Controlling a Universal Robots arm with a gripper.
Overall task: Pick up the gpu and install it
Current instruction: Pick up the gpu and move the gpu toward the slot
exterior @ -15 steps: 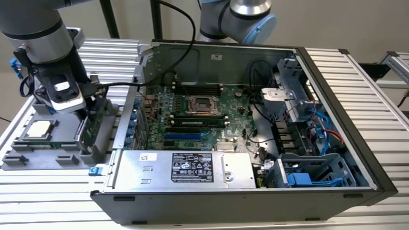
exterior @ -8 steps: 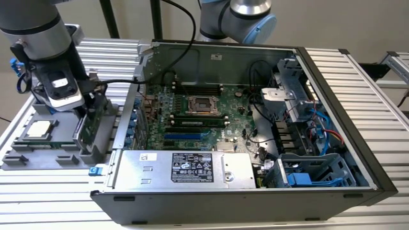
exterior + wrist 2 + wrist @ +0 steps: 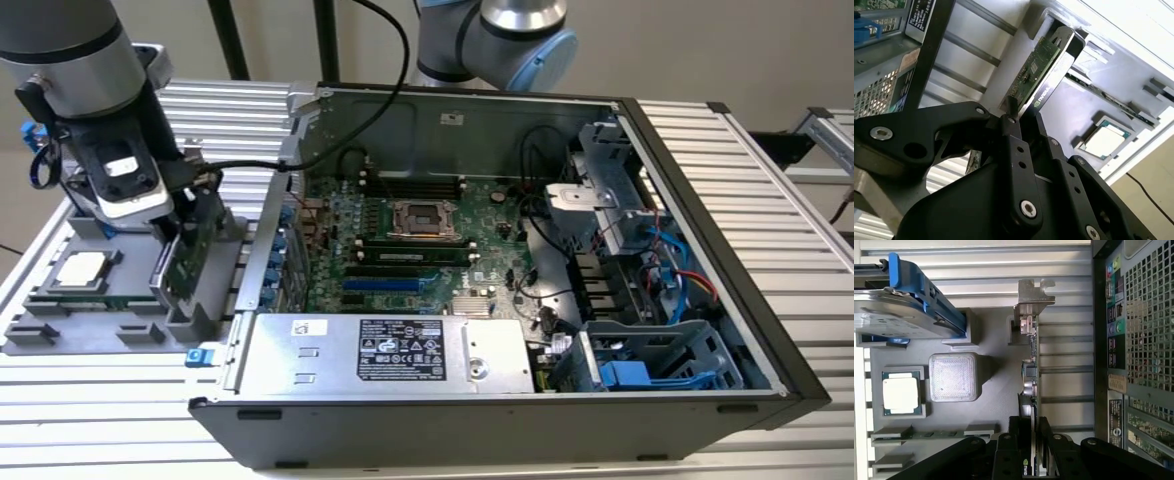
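The gpu (image 3: 183, 268) stands on edge in a slot of the grey parts tray (image 3: 60, 335), at the exterior view's left, just outside the open computer case. It is a green card (image 3: 1032, 371) with a silver bracket (image 3: 1035, 294) at its far end. My gripper (image 3: 1035, 424) straddles the card's middle from above. One black finger (image 3: 1019, 437) lies on the cooler side and the other on the board side, pressed against it. In the second wrist view the gpu (image 3: 1041, 67) rises from between the fingers (image 3: 1013, 142), with the gripper (image 3: 1021, 119) shut on it.
The open case (image 3: 694, 250) holds the large motherboard (image 3: 414, 250) and a power supply (image 3: 387, 350). Its perforated rear wall (image 3: 1141, 340) stands close beside the card. The tray also carries a processor (image 3: 900, 395), a memory stick (image 3: 929, 432) and a hard drive with blue clips (image 3: 904, 310).
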